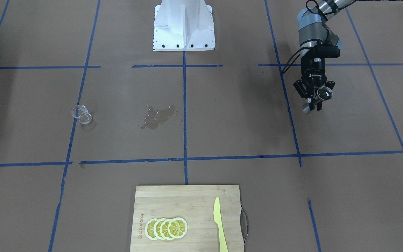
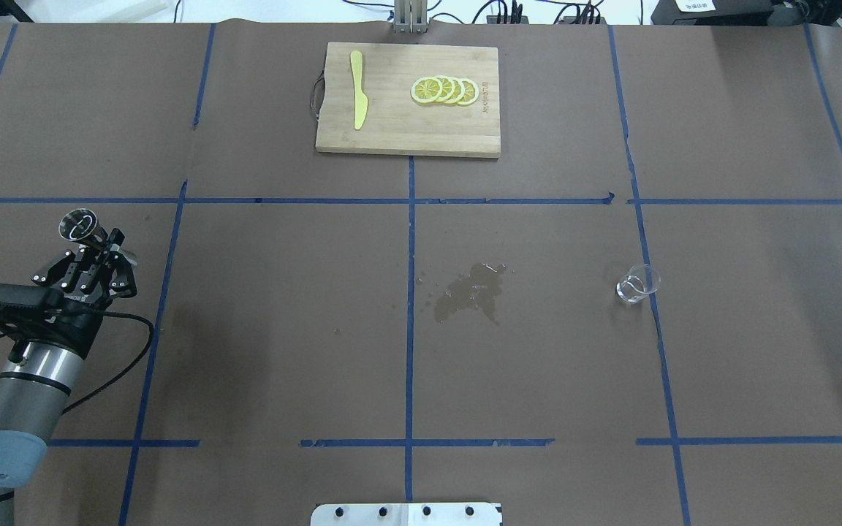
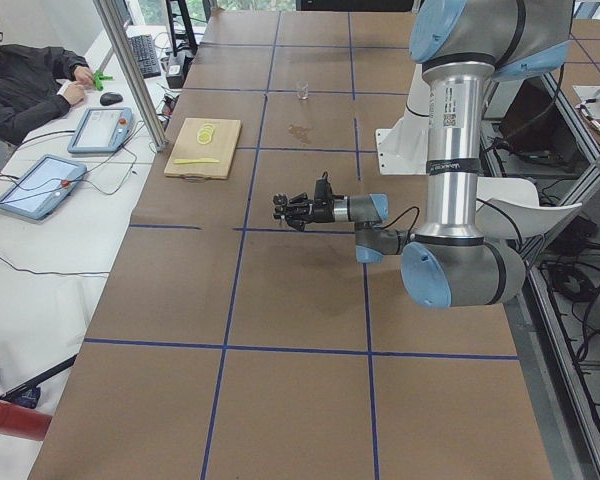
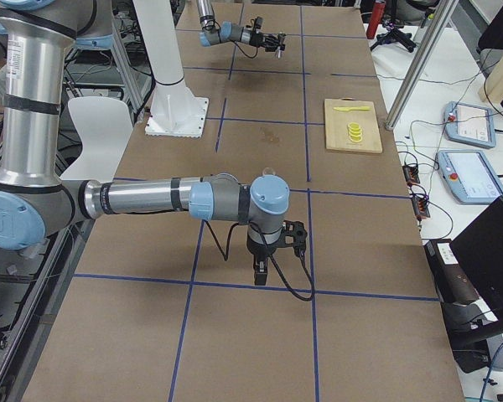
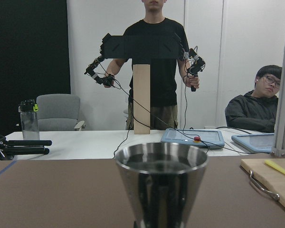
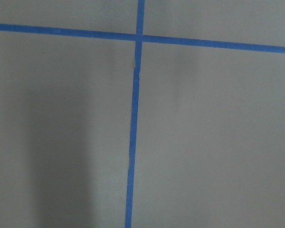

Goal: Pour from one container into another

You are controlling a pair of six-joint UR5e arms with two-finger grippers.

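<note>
Left gripper (image 2: 99, 247) is pinching the steel cup (image 2: 79, 225) in its jaws, hovering well apart from the little glass (image 2: 638, 283). Right gripper (image 4: 261, 270) is pointing down, can't tell if its jaws are spread.

steel cup (image 5: 161, 183): base cut off by lower frame edge, contents unclear | right gripper (image 4: 261, 276): shows only in the exterior right view, lower centre, jaws' stance cannot be told | glass (image 3: 302, 90): top centre, too small to read contents | cutting board (image 1: 187, 203): cut by bottom edge | standing person (image 5: 154, 71): head cut by top edge
</note>
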